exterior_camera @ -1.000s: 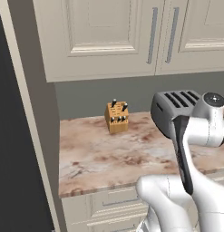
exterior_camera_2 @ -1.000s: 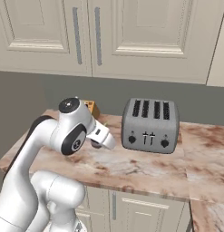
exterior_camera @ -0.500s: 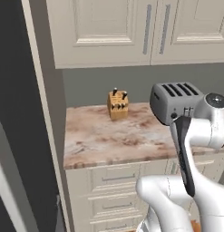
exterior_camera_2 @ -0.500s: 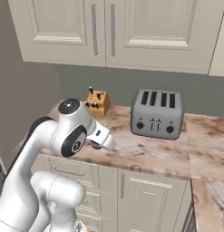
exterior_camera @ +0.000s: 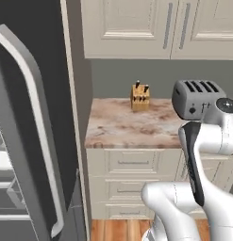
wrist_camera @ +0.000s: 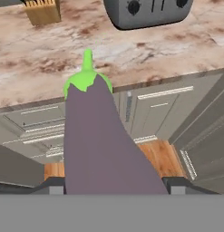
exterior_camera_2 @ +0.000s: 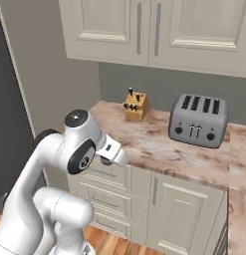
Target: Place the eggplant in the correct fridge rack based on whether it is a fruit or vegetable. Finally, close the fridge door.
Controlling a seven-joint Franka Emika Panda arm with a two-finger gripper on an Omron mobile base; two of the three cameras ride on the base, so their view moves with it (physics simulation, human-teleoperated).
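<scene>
The eggplant (wrist_camera: 102, 140) sits clamped between the jaws in the hand view, purple body rising from between the two dark fingertips (wrist_camera: 53, 185), green cap and stem pointing away from the hand; its long axis runs along the jaws' own reach, stem end foremost. Beyond the stem lie the countertop (wrist_camera: 145, 54), the toaster (wrist_camera: 147, 11) and the knife block (wrist_camera: 42, 11); the load is aimed at these, not at the fridge. In the left base view the open fridge door (exterior_camera: 30, 132) with its long handle stands at the far left, well apart from the arm, pale shelf edges (exterior_camera: 4, 162) showing beside it; which shelf is the top rack cannot be told. Judgement: the coming move turns on swinging the stem end leftward toward that opening; door closing not yet due.
</scene>
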